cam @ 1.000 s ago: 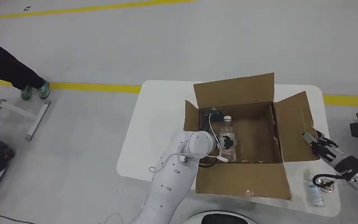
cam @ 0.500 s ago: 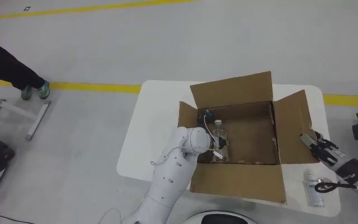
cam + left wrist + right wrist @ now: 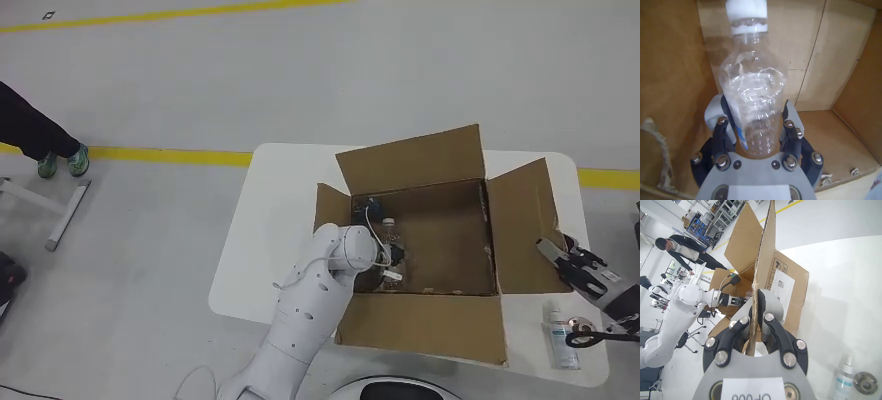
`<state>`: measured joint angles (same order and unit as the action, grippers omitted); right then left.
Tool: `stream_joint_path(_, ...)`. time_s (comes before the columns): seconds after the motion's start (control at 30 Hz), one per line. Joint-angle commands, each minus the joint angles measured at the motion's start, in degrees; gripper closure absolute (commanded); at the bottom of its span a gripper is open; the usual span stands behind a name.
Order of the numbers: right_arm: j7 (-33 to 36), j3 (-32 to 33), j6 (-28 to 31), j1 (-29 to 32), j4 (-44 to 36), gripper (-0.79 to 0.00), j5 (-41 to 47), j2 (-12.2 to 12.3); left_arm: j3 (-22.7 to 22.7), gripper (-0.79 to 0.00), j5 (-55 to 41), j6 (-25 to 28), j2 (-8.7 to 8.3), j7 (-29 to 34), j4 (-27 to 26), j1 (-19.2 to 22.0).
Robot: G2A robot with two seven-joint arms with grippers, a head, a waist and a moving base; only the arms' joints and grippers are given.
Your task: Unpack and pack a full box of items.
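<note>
Box (image 3: pixel 410 165) and bottle (image 3: pixel 753 91) are shifted toward 9 o'clock. The bottle is gripped by the left tool (image 3: pixel 753 107), the flap (image 3: pixel 766 237) by the right tool (image 3: pixel 755 300). Releasing the bottle seems needed next.

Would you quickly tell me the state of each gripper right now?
Left gripper: shut on the plastic bottle, inside the box.
Right gripper: shut on the box flap.

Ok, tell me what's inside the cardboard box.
Inside the cardboard box a clear plastic bottle with a white cap is clamped in the left gripper. Small torn scraps lie along one inner edge. The corner beneath the left arm is covered, so anything there is hidden.
</note>
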<state>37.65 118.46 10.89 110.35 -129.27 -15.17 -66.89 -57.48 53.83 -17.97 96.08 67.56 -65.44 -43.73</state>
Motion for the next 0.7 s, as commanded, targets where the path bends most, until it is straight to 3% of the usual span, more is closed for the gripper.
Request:
stream_joint_path(0.0,-0.01,0.03,-0.20,-0.39,0.68,0.000,-0.40,0.07,0.40,-0.785,0.97,0.12,-0.09,0.59,-0.21,0.34)
stream_joint_path(0.4,-0.95,-1.68,-1.06,-4.03,9.43,0.000,-8.83,0.72,1.16,-0.785,2.13,0.73,-0.76,4.86,-9.58,-1.35)
stream_joint_path(0.47,-1.39,-2.24,-0.70,-4.36,10.93,-0.034,-9.90,0.78,1.22,-0.785,1.11,0.86,-0.79,5.24,-11.92,-2.05)
stream_joint_path(0.57,-1.93,-2.57,-0.34,-4.54,12.69,-0.354,-10.59,0.84,1.95,-0.785,0.80,2.80,-0.90,4.99,-15.03,-2.82)
stream_joint_path(0.63,-2.16,-2.43,-0.38,-4.53,13.12,-0.723,-10.90,0.88,2.69,-0.785,1.71,3.40,-1.01,5.83,-15.91,-2.97)
stream_joint_path(0.67,-2.26,-2.21,-0.48,-4.50,13.14,-0.785,-10.95,0.90,3.21,-0.785,2.51,3.48,-1.04,6.02,-16.43,-3.00)
